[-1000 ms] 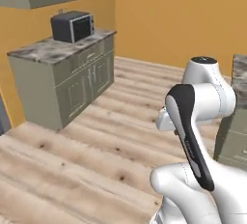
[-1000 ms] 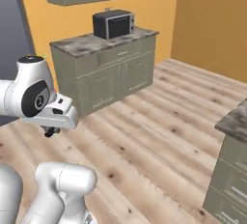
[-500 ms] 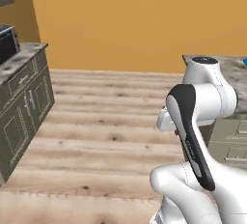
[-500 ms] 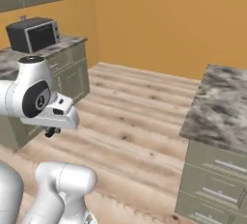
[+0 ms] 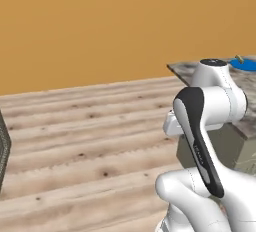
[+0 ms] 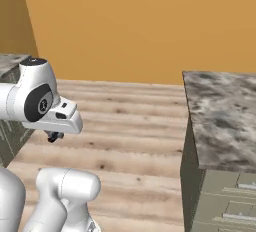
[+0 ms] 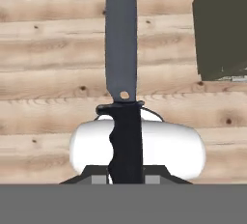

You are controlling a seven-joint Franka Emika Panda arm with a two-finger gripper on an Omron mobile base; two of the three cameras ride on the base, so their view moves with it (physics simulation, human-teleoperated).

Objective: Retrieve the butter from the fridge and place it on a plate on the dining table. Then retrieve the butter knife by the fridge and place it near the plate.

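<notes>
I see the pincer clamped on the butter knife's black handle; grey blade runs straight ahead from the tips, over wood floor. Plate sits on the dining table.

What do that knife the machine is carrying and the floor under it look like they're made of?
The butter knife has a flat, matte grey blade, probably metal, and a black contoured handle that could be plastic or rubber. The floor looks like pale wooden planks, with visible grain and dark knots.
</notes>
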